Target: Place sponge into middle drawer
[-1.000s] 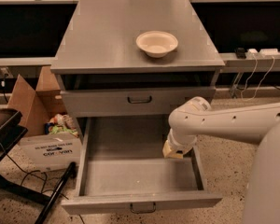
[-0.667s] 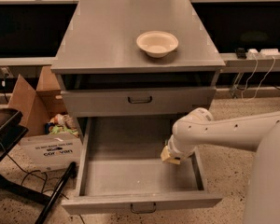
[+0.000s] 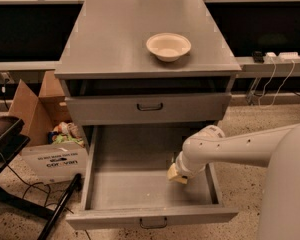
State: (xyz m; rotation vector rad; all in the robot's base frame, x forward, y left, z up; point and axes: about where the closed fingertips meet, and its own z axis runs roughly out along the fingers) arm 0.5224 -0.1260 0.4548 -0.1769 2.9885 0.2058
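From my station I see the grey cabinet (image 3: 115, 39) head on, with a cream bowl (image 3: 168, 46) standing on its top, towards the right and front; the upper drawer (image 3: 105, 109) is closed flush, its dark loop handle centred on the front; the middle drawer (image 3: 135, 189) below it is pulled far out, and its flat grey floor is in plain view. The white arm (image 3: 235, 146) comes in from the right, crosses the drawer's right wall and bends down into the drawer; the gripper (image 3: 180, 172) sits at its end, inside the right part of the drawer, mostly hidden under the wrist. The sponge (image 3: 175, 175) shows as a pale yellow block right at the gripper, over the drawer floor near the right wall and about midway from front to back; I see only its yellow body, not the green face. The gripper is opening to let go of the sponge; I cannot tell whether the sponge touches the floor of the drawer. To the left of the cabinet an open cardboard box (image 3: 50, 156) stands on the speckled ground, with crumpled stuff inside; a black frame (image 3: 5, 139) juts in at the left edge.
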